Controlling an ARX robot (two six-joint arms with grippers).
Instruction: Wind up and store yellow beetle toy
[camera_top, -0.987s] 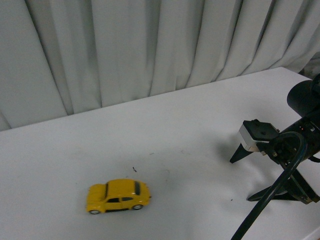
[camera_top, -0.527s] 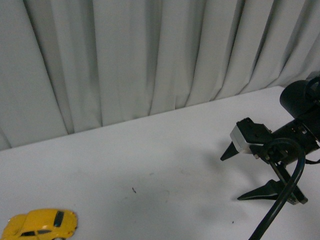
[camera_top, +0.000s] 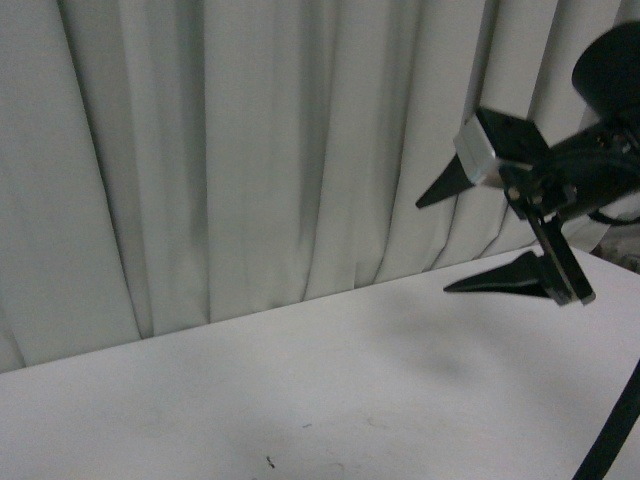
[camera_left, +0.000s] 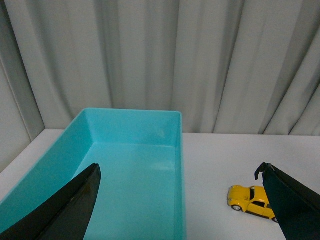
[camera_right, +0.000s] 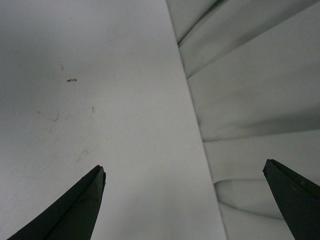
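The yellow beetle toy (camera_left: 250, 201) stands on the white table in the left wrist view, beside the turquoise bin (camera_left: 178, 150) and partly behind one black finger. My left gripper (camera_left: 180, 195) is open, its jaws wide apart, one over the bin and one near the toy, holding nothing. In the front view the toy is out of frame. My right gripper (camera_top: 432, 244) hangs open above the table at the right, empty. The right wrist view shows its spread jaws (camera_right: 185, 172) over the bare table's edge and the curtain.
A pale pleated curtain (camera_top: 250, 150) hangs behind the white table (camera_top: 300, 400). The table's far edge runs along the curtain. A small dark speck (camera_top: 269, 462) lies on the table. The bin is empty inside.
The front view has tilted upward: the toy slid left and down out of frame. The right gripper now appears higher, against the curtain, still open.
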